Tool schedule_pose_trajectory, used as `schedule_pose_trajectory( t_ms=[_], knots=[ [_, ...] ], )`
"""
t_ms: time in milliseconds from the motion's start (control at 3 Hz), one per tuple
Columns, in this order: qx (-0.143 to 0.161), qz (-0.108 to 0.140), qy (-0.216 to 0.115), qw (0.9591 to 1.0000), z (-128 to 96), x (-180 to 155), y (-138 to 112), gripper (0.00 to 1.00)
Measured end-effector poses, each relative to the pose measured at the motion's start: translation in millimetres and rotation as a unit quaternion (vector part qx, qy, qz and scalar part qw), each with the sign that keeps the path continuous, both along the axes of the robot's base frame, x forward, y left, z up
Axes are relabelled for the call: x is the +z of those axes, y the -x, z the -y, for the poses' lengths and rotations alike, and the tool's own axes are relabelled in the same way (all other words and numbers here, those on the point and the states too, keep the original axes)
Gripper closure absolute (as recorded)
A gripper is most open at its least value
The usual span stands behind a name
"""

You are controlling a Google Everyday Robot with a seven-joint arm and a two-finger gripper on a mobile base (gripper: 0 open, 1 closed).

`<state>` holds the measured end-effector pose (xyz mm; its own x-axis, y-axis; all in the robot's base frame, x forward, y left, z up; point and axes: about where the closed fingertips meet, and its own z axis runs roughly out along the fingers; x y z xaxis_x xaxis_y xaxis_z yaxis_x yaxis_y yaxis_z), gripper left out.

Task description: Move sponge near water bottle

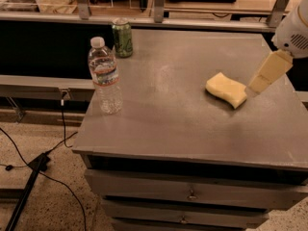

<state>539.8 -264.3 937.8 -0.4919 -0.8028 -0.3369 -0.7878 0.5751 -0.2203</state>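
A dull grey metal cabinet top [163, 109] sits above drawers [192, 194] on a speckled floor [53, 201]. The pale yellow sponge [226, 89], soft and wavy-edged, lies flat at the right, well apart from the clear ribbed water bottle [105, 76] standing at the left. The gripper [255, 85] hangs just beside the sponge's right end; I cannot tell whether it is wide or narrow.

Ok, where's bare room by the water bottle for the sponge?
Bare table between water bottle and sponge, and along the front edge. Crowded: green can behind the bottle; gripper at the sponge's right end.
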Motion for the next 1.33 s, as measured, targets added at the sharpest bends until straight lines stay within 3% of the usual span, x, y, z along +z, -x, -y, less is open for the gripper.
schedule_pose_trajectory(
  t_ms=[333, 1000, 1333],
  knots=[
    [-0.026, 0.000, -0.035, 0.9991, -15.8, -34.0, 4.1, 0.00],
    [-0.047, -0.012, -0.078, 0.9958, -35.3, -81.8, -18.5, 0.00],
    [-0.054, -0.027, -0.091, 0.9940, -36.0, -94.1, -16.9, 0.17]
  ],
)
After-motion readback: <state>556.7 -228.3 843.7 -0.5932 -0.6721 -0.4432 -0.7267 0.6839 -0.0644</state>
